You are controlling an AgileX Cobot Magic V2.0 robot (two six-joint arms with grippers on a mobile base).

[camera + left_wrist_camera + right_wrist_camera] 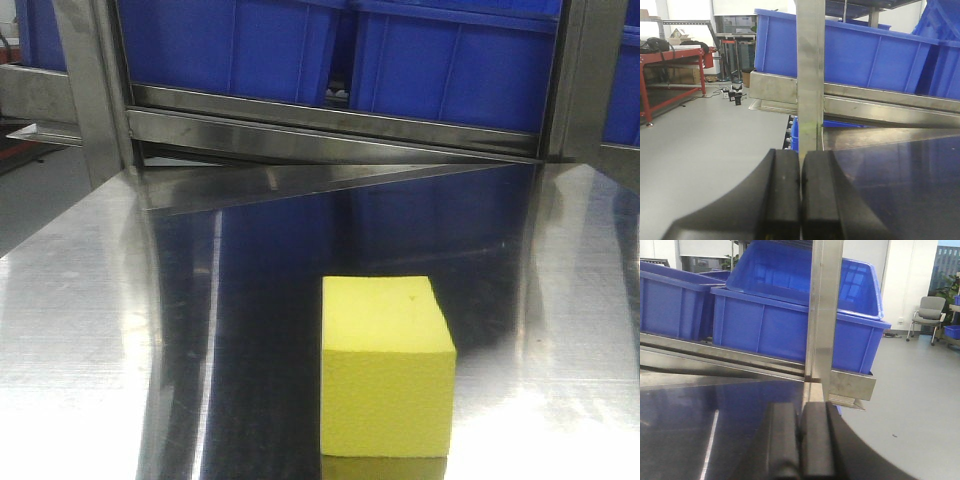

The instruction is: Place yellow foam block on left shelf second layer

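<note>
While the yellow foam block (385, 365) sits flat on the steel surface (100, 330), lower centre-right in front view w/ blue bins (440, 60) behind, left gripper (800, 160) jaws are pressed together on nothing; right gripper (799, 412) same. Block isn't in either wrist cam, so its position rel. to jaws can't be told.

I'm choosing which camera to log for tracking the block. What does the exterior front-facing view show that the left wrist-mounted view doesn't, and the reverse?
Only the front-facing view shows the yellow foam block, resting on the steel table with nothing touching it. No claw appears there. Only the left wrist view shows the left claw, shut and empty, and a red workbench in the room beyond. Both show the blue bins, the shelf rail under them and the steel table.
</note>
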